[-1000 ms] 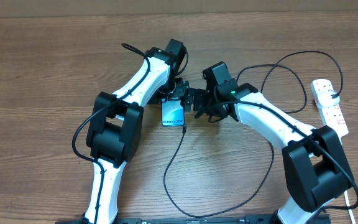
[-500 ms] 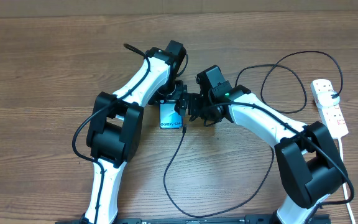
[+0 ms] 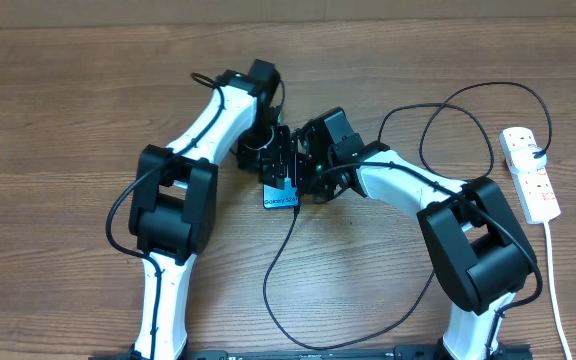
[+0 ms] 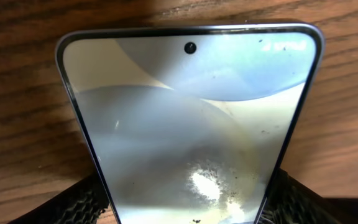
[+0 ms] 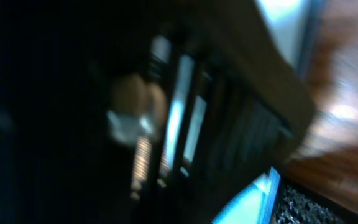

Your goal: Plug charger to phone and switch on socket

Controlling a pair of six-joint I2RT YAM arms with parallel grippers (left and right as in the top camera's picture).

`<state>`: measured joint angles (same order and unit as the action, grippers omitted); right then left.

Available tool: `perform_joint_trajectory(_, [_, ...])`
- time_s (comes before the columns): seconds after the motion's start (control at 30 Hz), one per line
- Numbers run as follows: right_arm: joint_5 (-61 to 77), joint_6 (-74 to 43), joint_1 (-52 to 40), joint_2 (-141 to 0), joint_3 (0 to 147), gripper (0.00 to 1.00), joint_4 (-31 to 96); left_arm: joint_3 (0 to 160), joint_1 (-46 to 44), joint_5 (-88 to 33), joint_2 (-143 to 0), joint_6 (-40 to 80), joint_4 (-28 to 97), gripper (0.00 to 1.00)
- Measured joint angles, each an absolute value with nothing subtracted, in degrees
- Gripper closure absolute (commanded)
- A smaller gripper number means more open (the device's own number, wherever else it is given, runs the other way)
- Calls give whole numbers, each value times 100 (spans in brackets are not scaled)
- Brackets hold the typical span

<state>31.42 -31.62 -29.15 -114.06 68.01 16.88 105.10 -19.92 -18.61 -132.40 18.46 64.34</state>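
phone [image 4: 191,124], pale lit screen, speckled glass

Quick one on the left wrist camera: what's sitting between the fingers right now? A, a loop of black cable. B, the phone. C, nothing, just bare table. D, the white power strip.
B: in the left wrist view the phone fills the gap, with the dark textured fingers at its lower edges on both sides.

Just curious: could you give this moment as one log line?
left jaws: gripping phone | right jaws: beside phone, state unclear | charger: tip at phone | socket: untouched
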Motion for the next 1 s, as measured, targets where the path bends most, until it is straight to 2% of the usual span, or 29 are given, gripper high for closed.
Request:
perform_joint_trajectory(0.1, [3389,-3131,-2912,-11528,6803,2,1234,10510,-1839,-2191,-13264,1680,6455,22])
perform_joint_trajectory(0.17, [3496,-3096,-2912,-11605,6801,14,1028,10510,-1778,-2255,-13268,1601,6449,20])
perform_joint_trajectory(0.2, [3516,-3074,-2912,-11631,6799,23,976,10512,-1754,-2270,-13268,1566,6447,19])
perform_joint_trajectory(0.27, [3627,-3030,-2893,-11666,6785,34,858,10530,-1728,-2252,-13268,1555,6429,17])
perform_joint_trajectory(0.37, [3719,-3017,-2904,-11662,6792,43,722,10541,-1715,-2259,-13279,1566,6412,13])
perform_joint_trajectory(0.5, [3826,-2993,-2880,-11592,6792,54,716,10569,-1712,-2296,-13279,1601,6390,2])
perform_joint_trajectory(0.67, [3850,-3105,-2860,-11544,6814,57,755,10597,-1712,-2248,-13279,1656,6366,0])
perform_joint_trajectory(1.0, [3227,-3339,-3024,-11487,6869,48,1013,10604,-1708,-2200,-13279,1586,6366,5])
